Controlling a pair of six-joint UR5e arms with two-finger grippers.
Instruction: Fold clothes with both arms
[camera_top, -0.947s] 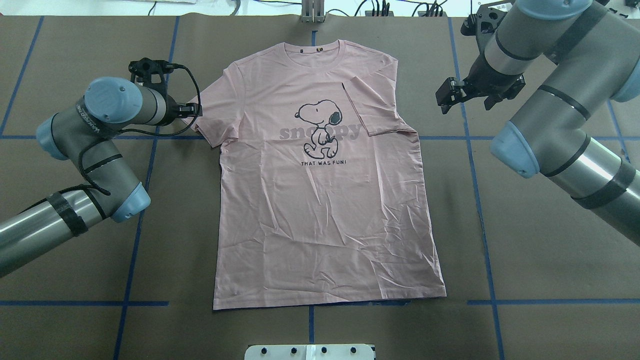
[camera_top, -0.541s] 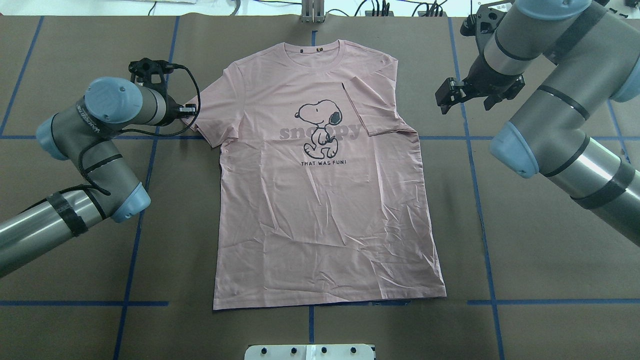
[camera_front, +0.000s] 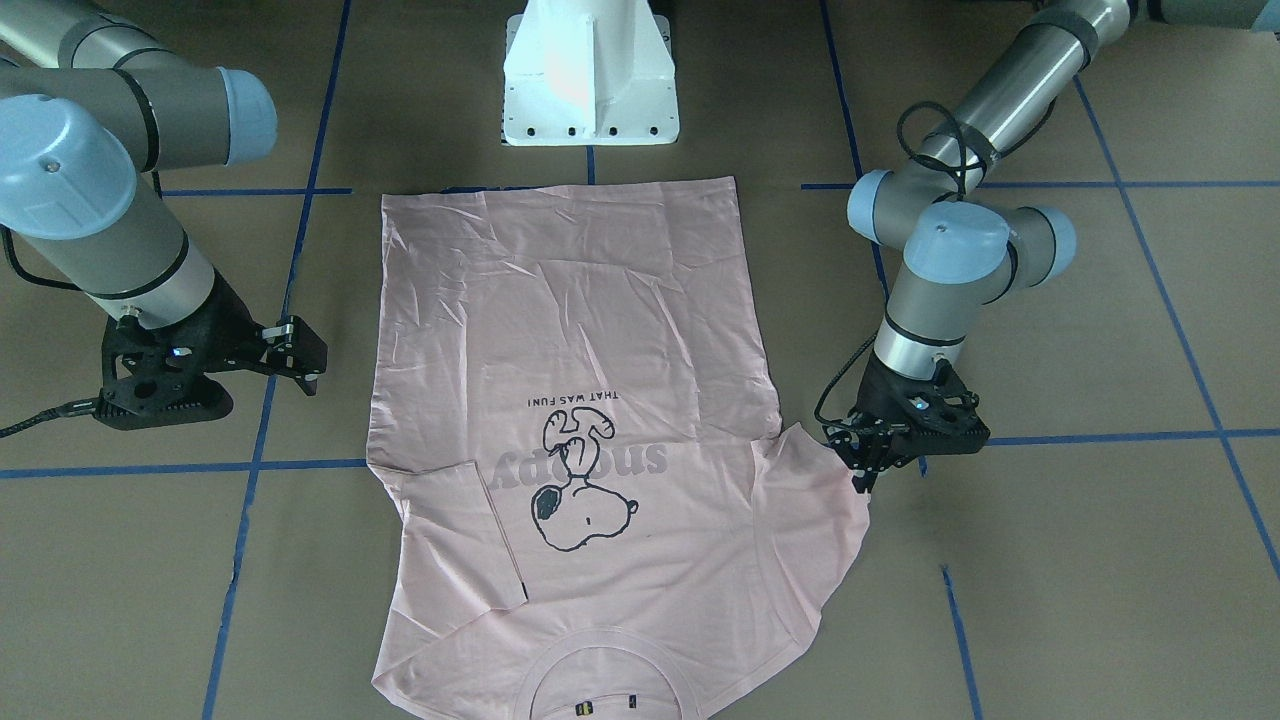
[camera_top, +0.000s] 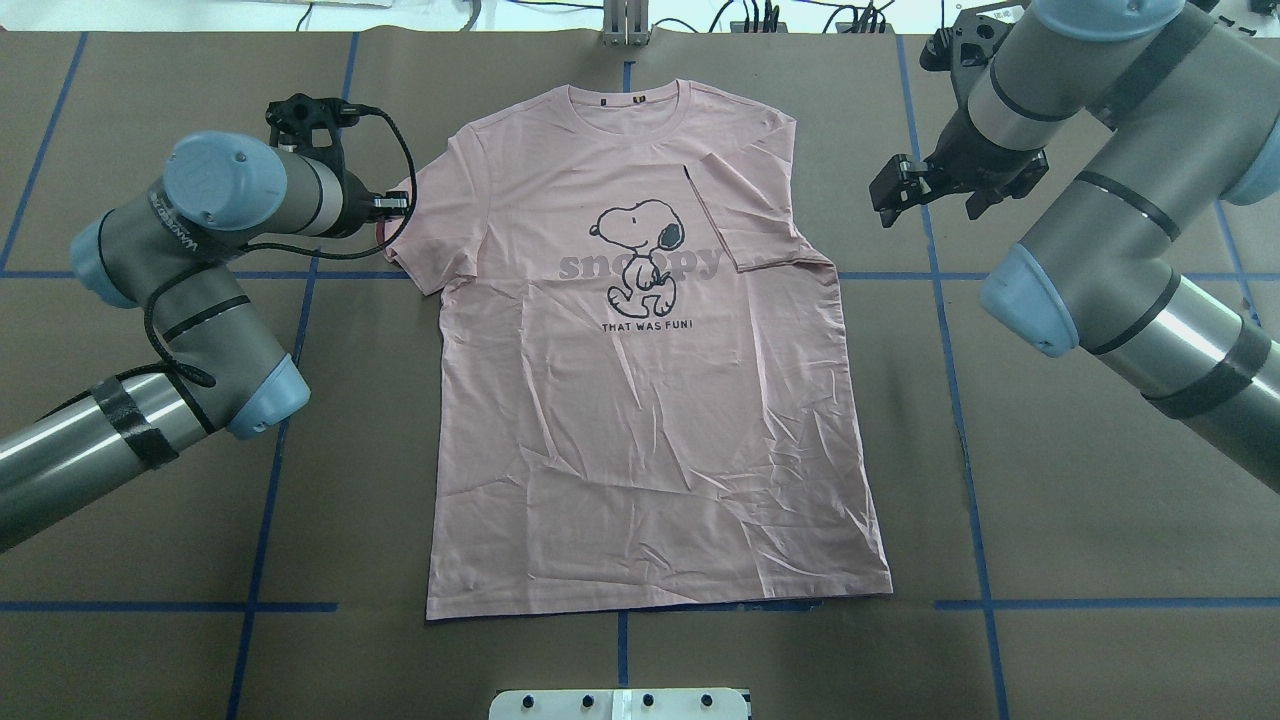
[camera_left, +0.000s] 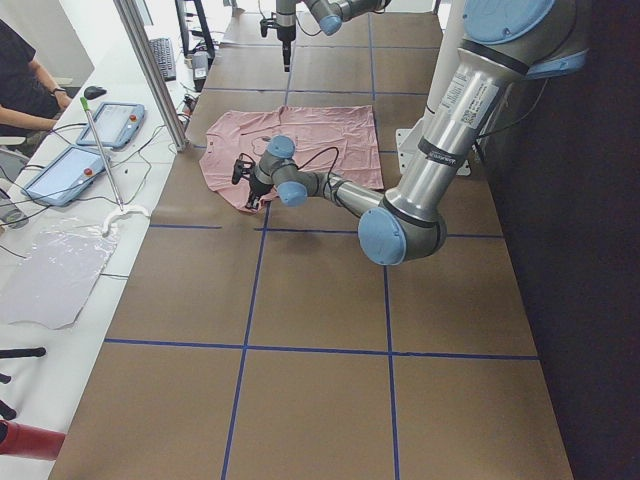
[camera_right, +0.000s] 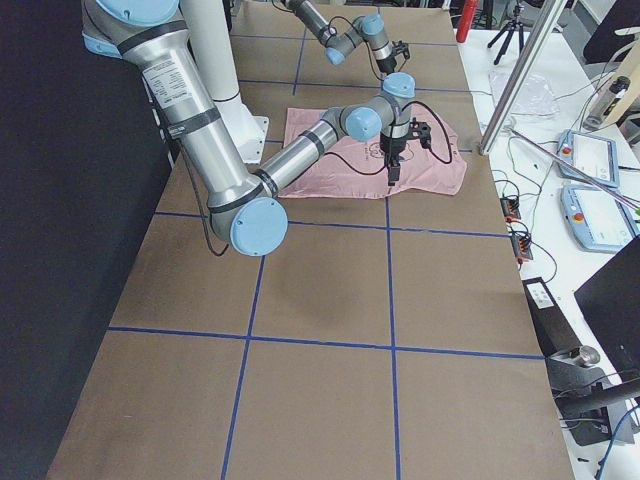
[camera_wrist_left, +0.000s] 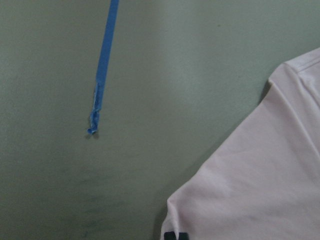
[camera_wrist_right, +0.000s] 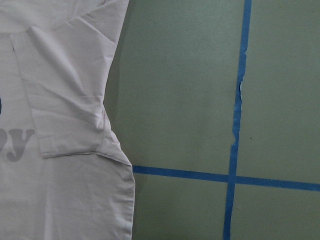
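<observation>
The pale pink T-shirt (camera_top: 650, 430) lay flat on the counter (camera_top: 1050, 500), front up, with the collar away from the robot and the cartoon dog (camera_top: 640, 250) showing; the folded sleeve (camera_top: 745, 215), on the side of the right arm, was turned in over the chest; the spread sleeve (camera_top: 420, 235) lay open on the other side. The left gripper (camera_front: 862, 472) stood at the hem of the spread sleeve and seemed to pinch it, the edge a little raised; the right gripper (camera_top: 935, 190) hung over bare counter near the folded sleeve, apart from the cloth, its fingers spread and holding nothing.
</observation>
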